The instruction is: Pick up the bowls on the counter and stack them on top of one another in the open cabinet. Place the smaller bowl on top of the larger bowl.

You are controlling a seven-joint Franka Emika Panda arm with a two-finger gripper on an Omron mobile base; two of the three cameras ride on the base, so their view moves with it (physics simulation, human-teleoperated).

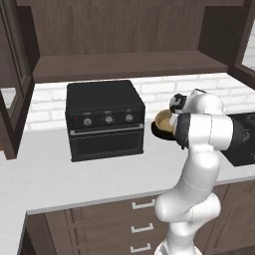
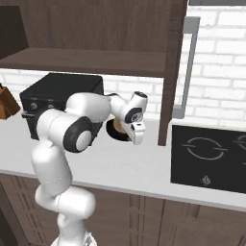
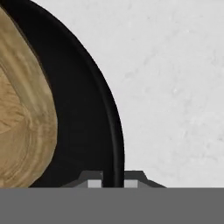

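i see a black toaster oven [image 1: 105, 119] with three knobs standing on the surface, against a white brick wall [image 1: 164, 89]. to its right, a black cooktop [image 2: 207, 157] sits flush in the surface. a brown object [image 2: 6, 103] sits at the far left.
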